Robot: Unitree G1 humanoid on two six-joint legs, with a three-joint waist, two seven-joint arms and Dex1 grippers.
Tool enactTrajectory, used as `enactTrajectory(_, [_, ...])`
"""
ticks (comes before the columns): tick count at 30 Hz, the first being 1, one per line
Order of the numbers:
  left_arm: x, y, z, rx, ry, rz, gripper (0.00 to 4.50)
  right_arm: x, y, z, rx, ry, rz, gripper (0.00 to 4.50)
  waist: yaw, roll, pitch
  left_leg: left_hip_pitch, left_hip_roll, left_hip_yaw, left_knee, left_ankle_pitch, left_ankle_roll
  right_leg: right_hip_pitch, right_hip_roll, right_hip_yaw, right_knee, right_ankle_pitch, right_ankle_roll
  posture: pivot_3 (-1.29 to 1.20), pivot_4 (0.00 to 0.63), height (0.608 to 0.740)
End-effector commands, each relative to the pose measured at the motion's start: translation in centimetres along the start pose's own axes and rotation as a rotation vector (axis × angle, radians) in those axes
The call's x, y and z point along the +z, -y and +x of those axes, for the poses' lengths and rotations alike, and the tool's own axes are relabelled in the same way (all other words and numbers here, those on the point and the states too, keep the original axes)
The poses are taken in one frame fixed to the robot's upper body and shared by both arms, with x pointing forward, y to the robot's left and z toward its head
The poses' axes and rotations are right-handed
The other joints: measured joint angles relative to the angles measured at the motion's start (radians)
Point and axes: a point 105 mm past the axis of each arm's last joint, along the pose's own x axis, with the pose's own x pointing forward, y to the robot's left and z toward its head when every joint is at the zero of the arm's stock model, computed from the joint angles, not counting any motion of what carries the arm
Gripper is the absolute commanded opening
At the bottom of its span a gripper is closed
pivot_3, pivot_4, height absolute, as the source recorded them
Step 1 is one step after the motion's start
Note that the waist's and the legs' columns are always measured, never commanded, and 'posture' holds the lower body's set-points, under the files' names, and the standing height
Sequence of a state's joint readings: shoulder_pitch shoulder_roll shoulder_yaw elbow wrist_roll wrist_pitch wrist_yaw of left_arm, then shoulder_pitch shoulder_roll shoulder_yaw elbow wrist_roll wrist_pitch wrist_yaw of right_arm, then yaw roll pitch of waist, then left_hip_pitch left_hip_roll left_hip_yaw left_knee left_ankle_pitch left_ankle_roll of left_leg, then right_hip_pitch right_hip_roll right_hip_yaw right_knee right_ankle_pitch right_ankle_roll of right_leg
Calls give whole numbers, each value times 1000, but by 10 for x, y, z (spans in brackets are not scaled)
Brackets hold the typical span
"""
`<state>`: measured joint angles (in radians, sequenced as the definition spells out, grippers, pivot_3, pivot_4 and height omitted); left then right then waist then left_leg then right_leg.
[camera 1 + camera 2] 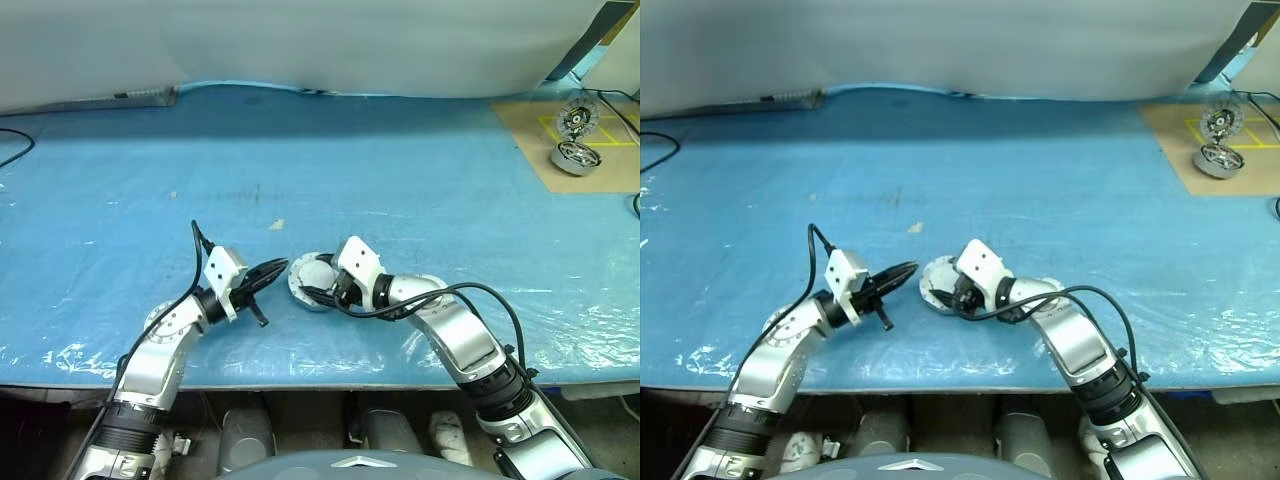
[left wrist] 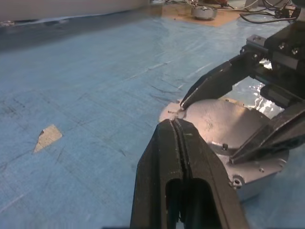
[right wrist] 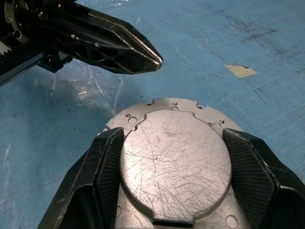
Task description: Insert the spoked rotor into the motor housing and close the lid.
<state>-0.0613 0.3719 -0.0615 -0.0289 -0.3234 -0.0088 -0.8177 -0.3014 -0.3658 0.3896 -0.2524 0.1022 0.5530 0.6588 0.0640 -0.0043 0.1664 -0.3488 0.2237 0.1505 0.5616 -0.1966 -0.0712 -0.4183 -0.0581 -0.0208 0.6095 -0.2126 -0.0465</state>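
Grippers meet at closed housing near front edge

Arms both bent inward over blue table cover [image 1: 400, 160], elbows out, wrists angled toward each other. Left gripper [image 1: 281, 267] roughly level, pointing fwd and to the right; its two black fingers pressed flat together w/ nothing between them, tips just beside the rim of the motor housing [image 1: 312, 281]. Right gripper [image 3: 171, 162] tilts down and to the left, jaws spread wide, one finger on each side of the housing, straddling the lid [image 3: 175, 162]. Fingers [image 3: 102, 171] sit against the sides (firm clamp or just resting – can't tell).

Housing: squat round silver-grey metal, flange w/ small screw holes around the edge. Lid lies flat on top, closed; smooth grey disc, heavily scratched, w/ notched outline. Rotor not visible, presumably hidden under lid – can't confirm.

Finger pads on right gripper show a fine woven, textured black surface; left fingers are smooth, tapered black plastic. Table cover is blue, thin, crinkled plastic sheeting, glossy near front edge, w/ a small tan scrap [image 2: 47, 136] stuck on it. Far right: brown board [image 1: 580, 140] w/ second silver motor unit [image 1: 576, 155], well apart.
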Motion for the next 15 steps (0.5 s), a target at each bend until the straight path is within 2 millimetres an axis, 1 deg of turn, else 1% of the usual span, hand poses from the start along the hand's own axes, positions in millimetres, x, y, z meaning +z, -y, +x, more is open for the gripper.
enactTrajectory(1, [0, 0, -4, -10, 8, 2, 0, -26, 1, -1, -14, -119, 23, 2961, 1, 0, 0, 0, 0, 0, 0, 0, 0, 0, 0, 0, 0, 0, 0, 0, 150, 740])
enactTrajectory(6, [5, 6, 11, -36, -7, 36, 0, -25, 0, 1, -17, -121, 36, 2961, 2, 1, -1, 0, 0, 0, 0, 0, 0, 1, 0, 0, 0, 0, 0, 0, 150, 740])
enactTrajectory(8, [7, 6, 13, -48, -20, 64, 0, -25, 0, 2, -19, -123, 34, 2961, 2, 1, -1, 1, 0, 0, 0, 0, 0, 1, 0, 0, 0, 0, 1, 0, 150, 740])
enactTrajectory(10, [11, 4, 14, -54, -27, 80, 0, -24, -1, 2, -20, -124, 31, 2961, 2, 1, -1, 1, 0, 0, 0, 0, 0, 1, 0, 0, 0, -1, 2, 0, 150, 740])
enactTrajectory(14, [17, -1, 11, -66, -34, 90, 0, -9, 0, 4, -28, -40, 59, 2961, -1, 1, -1, 1, 0, 0, 0, 0, 0, 1, 0, 0, 0, 0, 0, 0, 150, 740])
enactTrajectory(15, [19, -2, 10, -65, -35, 90, 0, -10, 1, 4, -36, -47, 54, 2961, -2, 1, -1, 1, 0, 0, 0, 0, 0, 0, 0, 0, 0, 0, 0, 0, 150, 740])
